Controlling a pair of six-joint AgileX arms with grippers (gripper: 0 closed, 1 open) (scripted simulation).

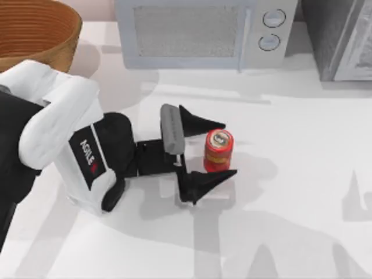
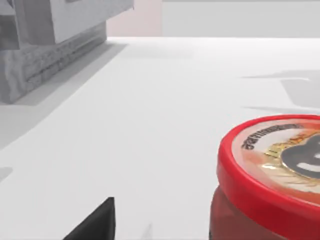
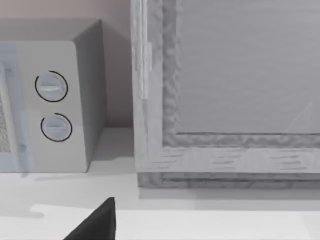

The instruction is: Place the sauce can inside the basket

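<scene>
The sauce can (image 1: 218,150) stands upright on the white table (image 1: 290,174), its long axis vertical and its round printed lid facing up. It sits out in front of the microwave (image 1: 200,32), toward the near edge, well apart from it. The left gripper (image 1: 210,152) reaches in level with the can from the side away from the grey cabinet (image 1: 340,38), its two black fingers (image 1: 200,122) spread wide, one on each side of the can; whether they touch it I cannot tell. From the left wrist view the can's red-rimmed lid (image 2: 275,165) sits close in. The basket (image 1: 35,32) stands beside the microwave, far from the can. I can't tell the right gripper's state.
</scene>
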